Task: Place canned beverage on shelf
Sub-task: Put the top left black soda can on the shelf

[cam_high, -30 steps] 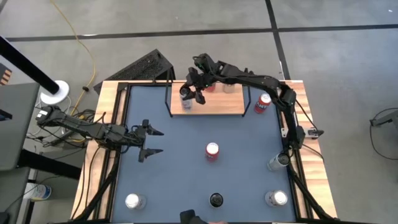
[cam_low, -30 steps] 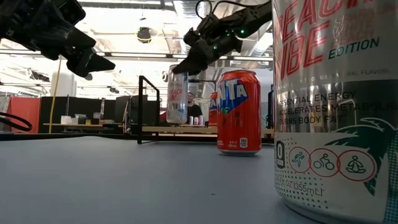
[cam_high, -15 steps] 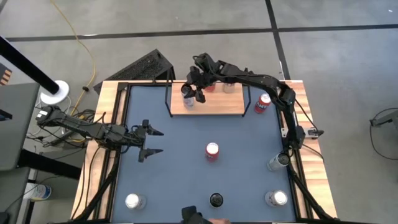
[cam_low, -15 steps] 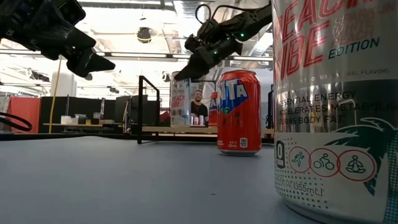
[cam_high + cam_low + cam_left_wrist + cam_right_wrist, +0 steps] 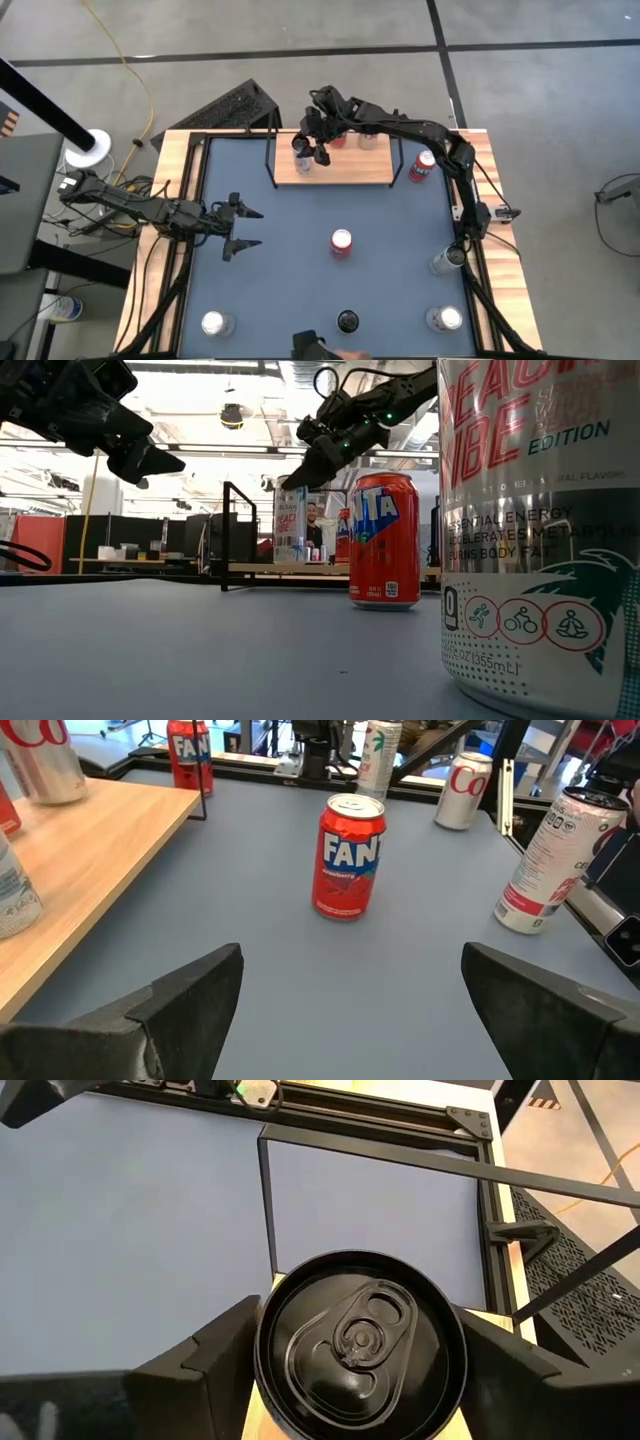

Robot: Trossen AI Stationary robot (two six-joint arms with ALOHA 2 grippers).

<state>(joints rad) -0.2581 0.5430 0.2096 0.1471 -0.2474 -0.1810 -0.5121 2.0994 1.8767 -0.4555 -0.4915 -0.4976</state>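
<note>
I see the can [image 5: 301,163] standing upright on the shelf [image 5: 345,168], long axis vertical, black lid up, at the shelf's left end near the bench's far edge. My right pincer [image 5: 311,146] straddles its top, fingers spread, no squeeze visible. Left pincer [image 5: 243,228] hangs spread wide near the bench's left edge.

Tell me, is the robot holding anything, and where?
Cannot tell: the right pincer straddles the top rim of a can on the shelf. The left pincer is open and empty.
</note>
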